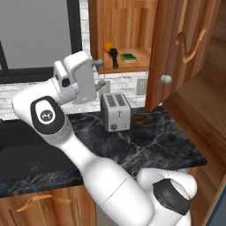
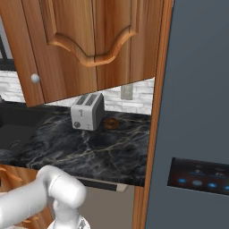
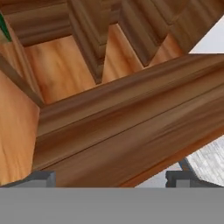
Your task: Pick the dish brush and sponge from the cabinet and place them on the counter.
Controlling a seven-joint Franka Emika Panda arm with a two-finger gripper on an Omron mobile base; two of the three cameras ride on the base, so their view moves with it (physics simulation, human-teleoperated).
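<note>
The cabinet (image 1: 132, 26) stands open, its door (image 1: 176, 48) swung out to the right. On its shelf the black dish brush (image 1: 114, 57) lies flat, and the green sponge (image 1: 128, 57) lies just right of it. My gripper (image 1: 99, 74) is open and holds nothing. It hovers at the cabinet's lower left edge, just left of and below the brush, touching neither item. In the hand view the fingertips (image 3: 40, 178) stand wide apart against the cabinet's wooden frame (image 3: 131, 131). The black marble counter (image 1: 154, 145) lies below.
An orange ball (image 1: 108, 46) sits behind the brush. A silver toaster (image 1: 115, 112) and a small brown round thing (image 1: 138, 119) stand on the counter under the cabinet. The door's knob (image 1: 166, 79) juts out at right. A black sink (image 1: 26, 154) lies left, and a grey appliance panel (image 2: 197, 112) right.
</note>
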